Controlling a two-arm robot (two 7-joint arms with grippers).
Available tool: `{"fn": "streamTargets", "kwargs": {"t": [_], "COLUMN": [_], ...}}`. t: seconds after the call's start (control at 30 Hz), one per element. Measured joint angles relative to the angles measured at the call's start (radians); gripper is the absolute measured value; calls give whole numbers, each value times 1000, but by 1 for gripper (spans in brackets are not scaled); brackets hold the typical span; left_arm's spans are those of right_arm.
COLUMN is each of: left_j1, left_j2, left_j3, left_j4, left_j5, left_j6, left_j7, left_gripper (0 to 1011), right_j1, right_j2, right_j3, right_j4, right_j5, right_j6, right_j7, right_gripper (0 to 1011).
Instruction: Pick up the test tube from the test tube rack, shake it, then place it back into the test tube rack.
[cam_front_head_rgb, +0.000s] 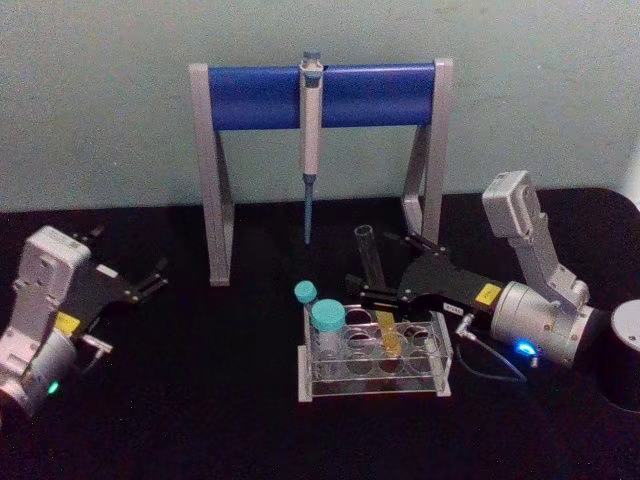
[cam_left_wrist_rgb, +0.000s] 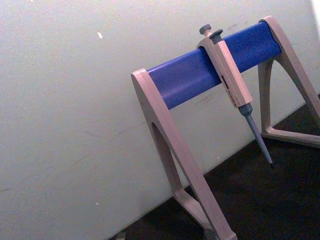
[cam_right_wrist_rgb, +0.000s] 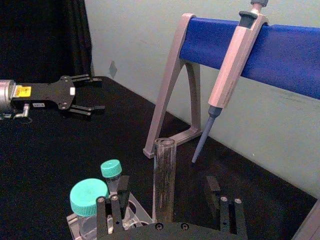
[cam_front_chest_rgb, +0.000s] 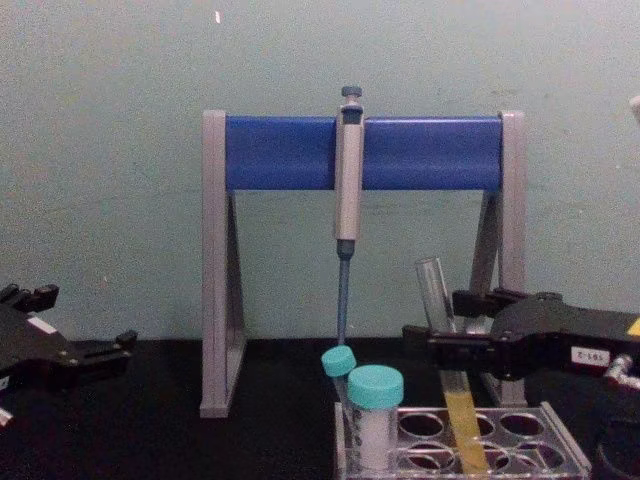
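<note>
Jaws of the right end effector (cam_right_wrist_rgb: 167, 185) are standing wide around the slim clear-glass test tube (cam_right_wrist_rgb: 164, 160) in the low clear-plastic rack (cam_front_head_rgb: 375, 392), apparently readying a grip, while the left end effector (cam_front_head_rgb: 150, 278), likewise spread, is idling aside.

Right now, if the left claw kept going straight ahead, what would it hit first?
Probably the pipette stand's left leg; the left gripper points that way, though depth is unclear.

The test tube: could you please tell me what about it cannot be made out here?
Right wrist view: lower part of the test tube, hidden behind the right gripper.
Chest view: its round bottom, inside the test tube rack, cut off by the lower edge.
Head view: whether it touches the rack's base, too small to tell.
</note>
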Motion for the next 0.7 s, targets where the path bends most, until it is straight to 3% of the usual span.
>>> {"fn": "streamTargets", "kwargs": {"t": [0.27,0.6,0.63,0.7], "left_j1": [0,0,0,0], "left_j2": [0,0,0,0], "left_j3": [0,0,0,0], "left_j4": [0,0,0,0], "left_j5": [0,0,0,0], "left_j6": [0,0,0,0], "left_j7": [0,0,0,0], "left_gripper": [1001,1001,1001,1001], "right_j1": [0,0,0,0], "right_j2": [0,0,0,0], "right_j3": [0,0,0,0], "right_j4": [-1,-1,-1,-1], "right_j5": [1,1,1,1], "right_j6": [0,0,0,0], "right_j7": [0,0,0,0], "right_gripper": [809,470,470,371]}}
